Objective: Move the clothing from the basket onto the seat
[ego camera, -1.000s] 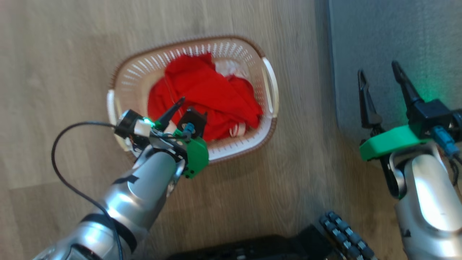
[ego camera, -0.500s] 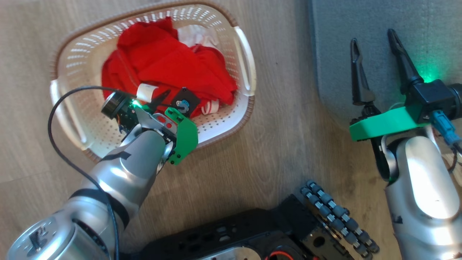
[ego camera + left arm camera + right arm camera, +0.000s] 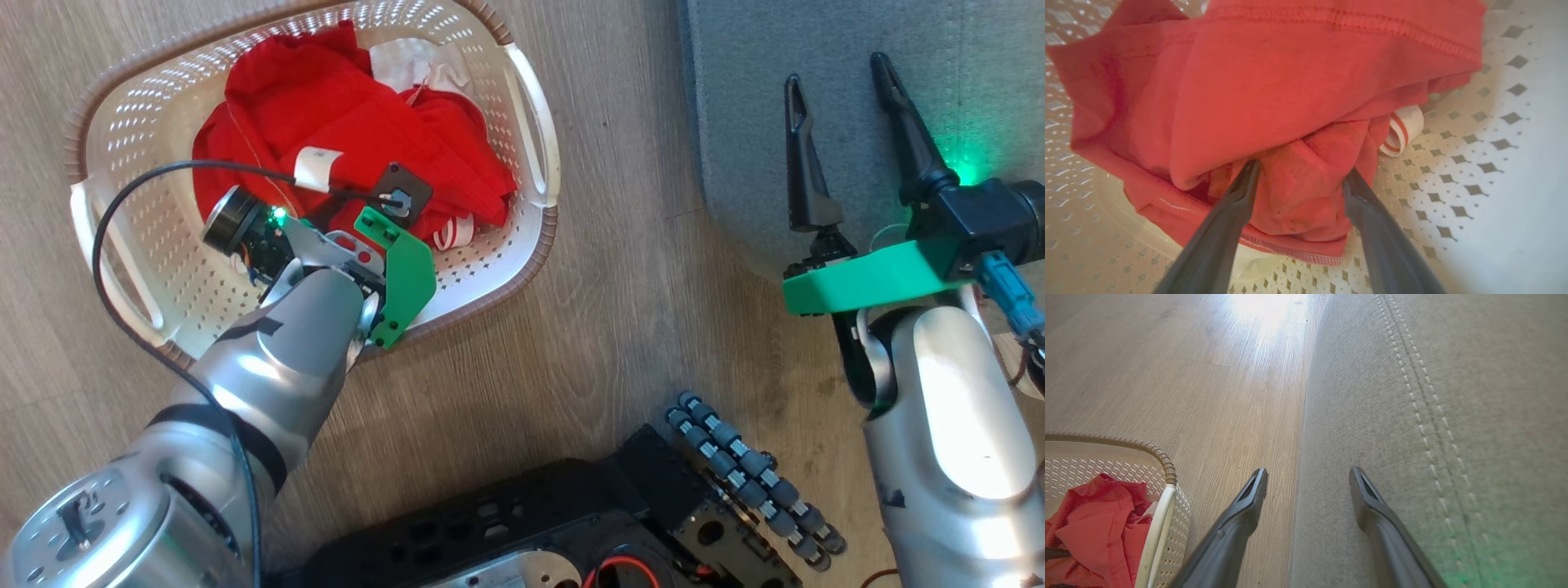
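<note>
Dropped lower than a second back, the left gripper [image 3: 1301,169] had its fingers spread around a fold of red clothing [image 3: 1274,102], not pinched yet. Whole pile sat in the basket [image 3: 163,269]. Nothing had reached the seat [image 3: 735,82], where the right gripper [image 3: 834,73] hung wide and empty.

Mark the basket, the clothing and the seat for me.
basket [image 3: 490,261], head view, bare perforated wall
clothing [image 3: 1290,81], left wrist view, top red fold
seat [image 3: 1494,396], right wrist view, plain upholstery
</note>
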You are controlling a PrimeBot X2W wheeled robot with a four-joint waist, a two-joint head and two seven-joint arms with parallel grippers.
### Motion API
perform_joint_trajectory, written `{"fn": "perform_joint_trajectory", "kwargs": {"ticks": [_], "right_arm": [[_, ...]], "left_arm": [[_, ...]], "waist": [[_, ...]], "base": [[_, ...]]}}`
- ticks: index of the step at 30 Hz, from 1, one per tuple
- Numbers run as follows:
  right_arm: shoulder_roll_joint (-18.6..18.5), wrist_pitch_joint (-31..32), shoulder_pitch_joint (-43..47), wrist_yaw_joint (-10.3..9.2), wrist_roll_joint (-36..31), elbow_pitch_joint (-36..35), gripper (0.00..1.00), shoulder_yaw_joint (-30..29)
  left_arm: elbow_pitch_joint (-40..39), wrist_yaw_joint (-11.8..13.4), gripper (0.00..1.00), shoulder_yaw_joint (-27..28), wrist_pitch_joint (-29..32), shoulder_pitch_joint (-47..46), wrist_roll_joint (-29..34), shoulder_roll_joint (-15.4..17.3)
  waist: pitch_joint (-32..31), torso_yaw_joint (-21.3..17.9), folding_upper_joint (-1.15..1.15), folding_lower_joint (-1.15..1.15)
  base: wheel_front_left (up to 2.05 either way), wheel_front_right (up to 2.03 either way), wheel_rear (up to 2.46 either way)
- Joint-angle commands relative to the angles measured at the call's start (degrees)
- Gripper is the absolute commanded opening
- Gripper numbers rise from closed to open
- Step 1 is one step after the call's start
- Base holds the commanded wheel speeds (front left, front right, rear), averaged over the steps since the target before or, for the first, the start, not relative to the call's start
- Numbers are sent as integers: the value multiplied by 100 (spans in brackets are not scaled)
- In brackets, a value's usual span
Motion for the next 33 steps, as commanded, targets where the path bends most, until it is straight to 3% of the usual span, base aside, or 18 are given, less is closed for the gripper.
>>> {"fn": "perform_joint_trajectory", "kwargs": {"ticks": [1, 11, 19, 21, 23, 33], "right_arm": [[-52, 12, 389, 41, 74, 43, 100, -15], [-142, 12, 419, 41, 51, -37, 100, -69], [-212, 12, 515, 41, 16, -98, 100, -65], [-212, 12, 524, 41, 13, -99, 100, -81], [-206, 12, 518, 41, 6, -94, 100, -88], [-184, 12, 399, 41, -9, -5, 100, -56]], "left_arm": [[-82, 44, 100, -12, 28, 30, -63, 38], [-226, 9, 100, -305, 292, -134, -423, 38], [-356, 120, 100, -598, 485, -190, -765, 38], [-371, 156, 41, -639, 472, -215, -838, 38], [-400, 179, 0, -692, 444, -236, -887, 38], [-287, 155, 0, -788, 365, -228, -1257, 38]], "waist": [[18, 10, 0, 0], [105, 111, 0, 0], [126, 120, 0, 0], [130, 118, 0, 0], [130, 118, 0, 0], [-61, 79, 0, 0]], "base": [[0, 0, 0], [0, 0, 0], [0, 0, 0], [0, 0, 0], [0, 0, 0], [0, 0, 0]]}}
